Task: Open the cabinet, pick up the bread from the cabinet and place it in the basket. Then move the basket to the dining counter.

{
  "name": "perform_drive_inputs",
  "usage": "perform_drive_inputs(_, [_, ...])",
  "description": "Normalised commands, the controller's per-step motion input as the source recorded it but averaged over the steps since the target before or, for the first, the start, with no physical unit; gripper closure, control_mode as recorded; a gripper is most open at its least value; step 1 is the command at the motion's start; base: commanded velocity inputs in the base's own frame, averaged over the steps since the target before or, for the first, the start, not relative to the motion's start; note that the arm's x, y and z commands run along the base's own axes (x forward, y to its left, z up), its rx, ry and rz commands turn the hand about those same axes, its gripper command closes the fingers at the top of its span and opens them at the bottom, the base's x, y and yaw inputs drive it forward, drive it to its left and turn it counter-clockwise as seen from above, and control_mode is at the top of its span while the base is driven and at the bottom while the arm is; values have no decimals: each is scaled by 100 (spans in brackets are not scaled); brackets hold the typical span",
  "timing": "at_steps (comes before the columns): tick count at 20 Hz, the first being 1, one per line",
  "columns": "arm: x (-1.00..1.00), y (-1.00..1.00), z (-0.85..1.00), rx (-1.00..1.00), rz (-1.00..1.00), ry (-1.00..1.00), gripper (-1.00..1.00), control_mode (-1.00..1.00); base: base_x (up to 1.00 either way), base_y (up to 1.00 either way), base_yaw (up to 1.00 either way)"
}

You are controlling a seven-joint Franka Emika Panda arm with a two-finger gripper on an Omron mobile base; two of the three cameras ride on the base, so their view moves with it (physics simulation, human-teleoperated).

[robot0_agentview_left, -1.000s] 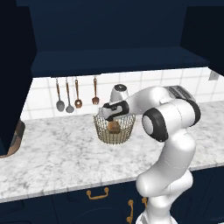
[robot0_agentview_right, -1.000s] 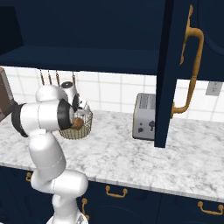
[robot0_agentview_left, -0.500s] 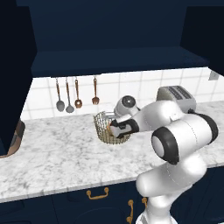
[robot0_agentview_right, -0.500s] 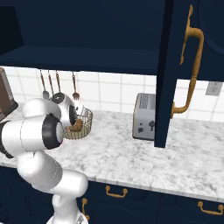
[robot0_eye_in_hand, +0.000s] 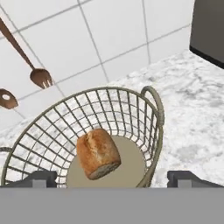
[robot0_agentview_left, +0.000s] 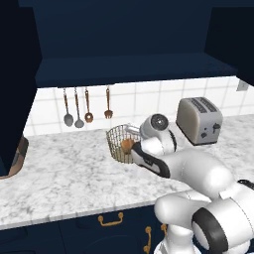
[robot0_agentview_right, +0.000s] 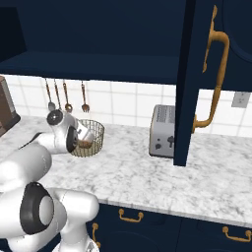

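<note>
The brass wire basket (robot0_agentview_left: pixel 118 144) (robot0_agentview_right: pixel 94 134) stands on the marble counter under the open cabinet (robot0_agentview_left: pixel 134 49). The golden-brown bread (robot0_eye_in_hand: pixel 98 153) lies on the basket's (robot0_eye_in_hand: pixel 154 107) floor and shows through the mesh (robot0_agentview_left: pixel 127 145) (robot0_agentview_right: pixel 86 144). My gripper (robot0_eye_in_hand: pixel 113 178) is open and empty, low at the basket's near side, with one fingertip (robot0_eye_in_hand: pixel 41 178) on each side of it; I cannot tell if they touch the wire. My hand (robot0_agentview_left: pixel 134 148) (robot0_agentview_right: pixel 80 140) hugs the basket's front. The dining counter is out of view.
A grey toaster (robot0_agentview_left: pixel 199 120) (robot0_agentview_right: pixel 162 130) stands right of the basket. Utensils (robot0_agentview_left: pixel 84 106) (robot0_eye_in_hand: pixel 41 78) hang on the tiled wall behind it. The cabinet's open right door (robot0_agentview_right: pixel 197 83) with its brass handle (robot0_agentview_right: pixel 216 74) juts over the counter (robot0_agentview_left: pixel 64 173).
My hand has come down from above the basket to its near side. The elbow has swung low toward the cameras. Basket and bread stay put; the jaws stay open.
</note>
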Motion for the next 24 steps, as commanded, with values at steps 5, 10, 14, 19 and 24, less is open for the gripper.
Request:
perform_drive_inputs(5, [0, -38, 25, 23, -23, 23, -100, -100, 0, 0, 0])
perform_drive_inputs(10, [-5, -17, -24, 22, -8, 27, -100, -100, 0, 0, 0])
perform_drive_inputs(14, [0, 4, -29, 5, -8, 14, -100, -100, 0, 0, 0])
perform_drive_inputs(19, [0, 1, -45, 1, -6, 15, -100, -100, 0, 0, 0])
perform_drive_inputs(24, [5, 2, -45, 0, -2, 2, -100, -100, 0, 0, 0])
